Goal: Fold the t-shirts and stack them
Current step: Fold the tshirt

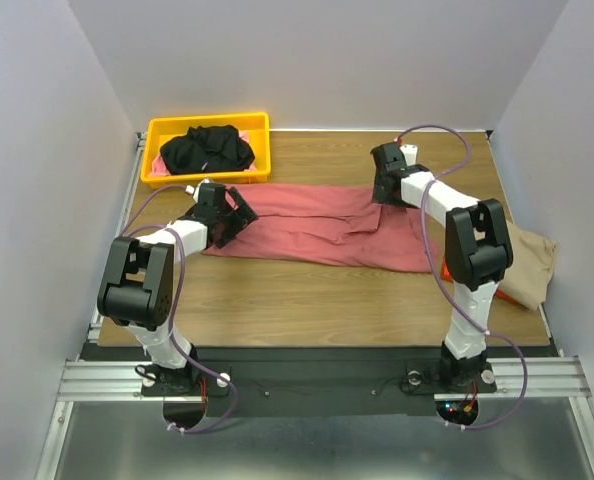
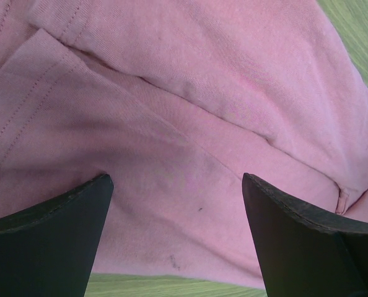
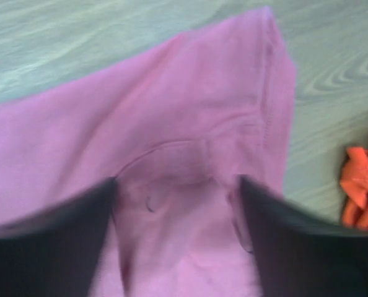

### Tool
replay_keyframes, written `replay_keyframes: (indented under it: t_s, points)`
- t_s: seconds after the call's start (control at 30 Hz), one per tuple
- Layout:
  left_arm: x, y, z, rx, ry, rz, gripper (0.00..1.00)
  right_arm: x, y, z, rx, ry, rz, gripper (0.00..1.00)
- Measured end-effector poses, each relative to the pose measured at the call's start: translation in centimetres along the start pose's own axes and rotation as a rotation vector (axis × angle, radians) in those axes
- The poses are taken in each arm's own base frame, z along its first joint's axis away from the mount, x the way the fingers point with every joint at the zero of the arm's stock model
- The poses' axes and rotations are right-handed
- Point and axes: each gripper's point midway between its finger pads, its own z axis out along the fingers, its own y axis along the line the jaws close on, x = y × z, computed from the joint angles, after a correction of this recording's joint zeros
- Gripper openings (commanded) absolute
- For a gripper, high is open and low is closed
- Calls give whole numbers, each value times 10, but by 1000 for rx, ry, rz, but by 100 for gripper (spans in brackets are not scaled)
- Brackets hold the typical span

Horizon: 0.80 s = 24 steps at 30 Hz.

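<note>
Jaws: both pairs spread, empty.
Red shirt (image 1: pixel 317 232): long axis parallel to desk's (image 1: pixel 307 300) near edge.
Left gripper (image 1: pixel 241 214): over left end.
Right gripper (image 1: pixel 385 188): over right end.

Matt cloth t-shirt (image 1: pixel 307 225), apparently wooden table (image 1: pixel 307 300)

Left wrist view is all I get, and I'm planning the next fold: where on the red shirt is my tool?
Observer: Your left tool is over the left end of the dusty-red t-shirt, which lies stretched sideways across the table.
Operator: And the right tool?
Observer: It is open over the shirt's far right corner.
Operator: Any other shirts?
Observer: A black t-shirt sits in the yellow bin, far left.
</note>
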Motion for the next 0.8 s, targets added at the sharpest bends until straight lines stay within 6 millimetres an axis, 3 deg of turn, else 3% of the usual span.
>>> replay_keyframes:
  t_s: [0.13,0.23,0.43,0.57,0.7,0.8]
  points:
    - [0,0,-1,4,1,-2,98,1,-6,0,-9,13,12,100]
    - [1,2,-3,6,-1,-2,99,12,-2,-15,-95,46,21,100]
    - [4,5,-17,-2,0,-3,98,35,7,-70,-341,93,40,100]
    - [-4,-3,-27,25,-23,-2,98,52,20,-92,-487,121,45,99]
    - [-11,-12,-42,56,-49,-1,98,73,33,-93,-557,180,39,91]
    - [-13,-11,-56,59,-74,0,98,83,41,-84,-562,214,35,78]
